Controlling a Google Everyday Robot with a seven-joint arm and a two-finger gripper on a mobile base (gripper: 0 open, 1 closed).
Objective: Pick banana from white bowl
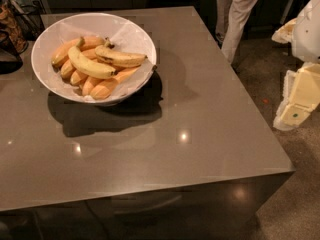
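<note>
Yellow with dark brown blotches, the banana (122, 59) lies in the bowl (127, 34), on top of the heap toward the bowl's right side. One dark end rests near the right rim and the other points to the bowl's middle. It is topmost there, so nothing pins it down. A smooth banana (90, 66) lies just beside it, touching or nearly touching at the middle of the bowl. Stubby orange bananas (102, 88) are packed beneath both and prop them up, which is probably why the blotched fruit sits high and nearly level.

A grasp from above looks open. The bowl's back wall is bare, leaving free room behind the fruit. The smooth neighbour crowds its front side, so a closing grip there could nudge the wrong fruit.

The bowl stands on the counter (200, 114), which stretches wide to the right of the bowl and in front of it. To the bowl's left the room is tighter, with a dark wire rack (10, 29) close by. The end effector (296, 106) hangs well to the right of the bowl, beyond the counter's right edge and over the floor; whether it is wide or narrow I cannot tell, but it holds nothing. A person's legs (240, 14) stand behind and to the right of the bowl, past the counter's far corner, apart from any likely path.
</note>
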